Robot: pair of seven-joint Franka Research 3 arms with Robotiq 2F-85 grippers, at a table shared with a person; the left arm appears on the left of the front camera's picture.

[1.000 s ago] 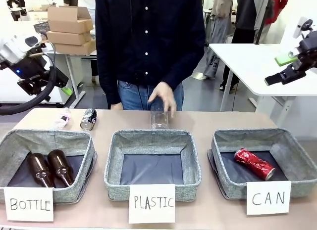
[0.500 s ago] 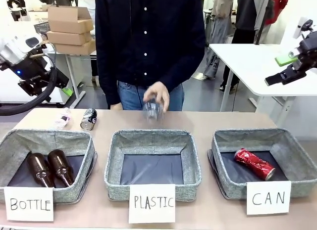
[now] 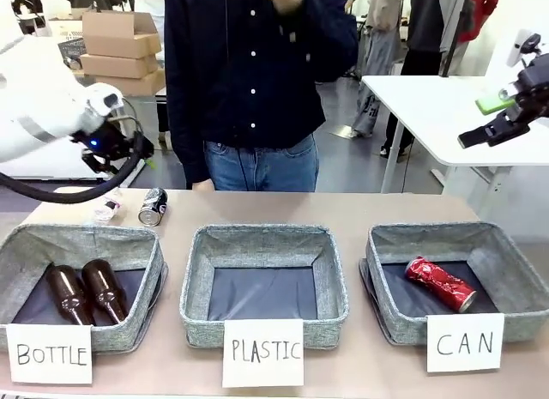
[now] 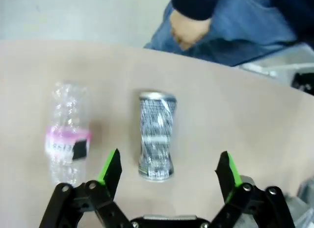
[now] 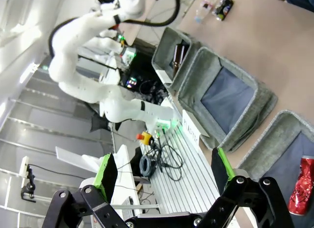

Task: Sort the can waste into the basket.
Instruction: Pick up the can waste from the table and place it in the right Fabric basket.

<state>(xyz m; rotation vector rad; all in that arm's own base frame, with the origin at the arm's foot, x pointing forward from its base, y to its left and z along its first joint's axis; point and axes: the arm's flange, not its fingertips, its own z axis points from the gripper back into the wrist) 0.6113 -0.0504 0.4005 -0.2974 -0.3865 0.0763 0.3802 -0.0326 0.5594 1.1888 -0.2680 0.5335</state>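
A black can with silver ends (image 3: pixel 153 207) lies on its side on the table behind the BOTTLE basket. In the left wrist view that can (image 4: pixel 156 135) sits just beyond my open left gripper (image 4: pixel 170 169), between its spread fingers and apart from them. From the front, the left gripper (image 3: pixel 116 147) hovers above and left of it. The red dented can (image 3: pixel 440 284) lies inside the grey basket (image 3: pixel 390 323) carded "CAN" at the right, also seen as the red can (image 5: pixel 299 186). My right gripper (image 3: pixel 496 116) hangs open, high at the far right, holding nothing.
A crushed clear plastic bottle (image 4: pixel 66 131) with a pink label lies beside the black can. The BOTTLE basket (image 3: pixel 141 320) holds two brown bottles; the PLASTIC basket (image 3: pixel 268 237) sits mid-table. A person stands across the table, one hand raised, the other (image 4: pixel 188 27) near the table edge.
My left arm swung right and down toward the black can. The person lifted a clear plastic bottle off the table and raised that hand out of sight. The right arm stayed still.
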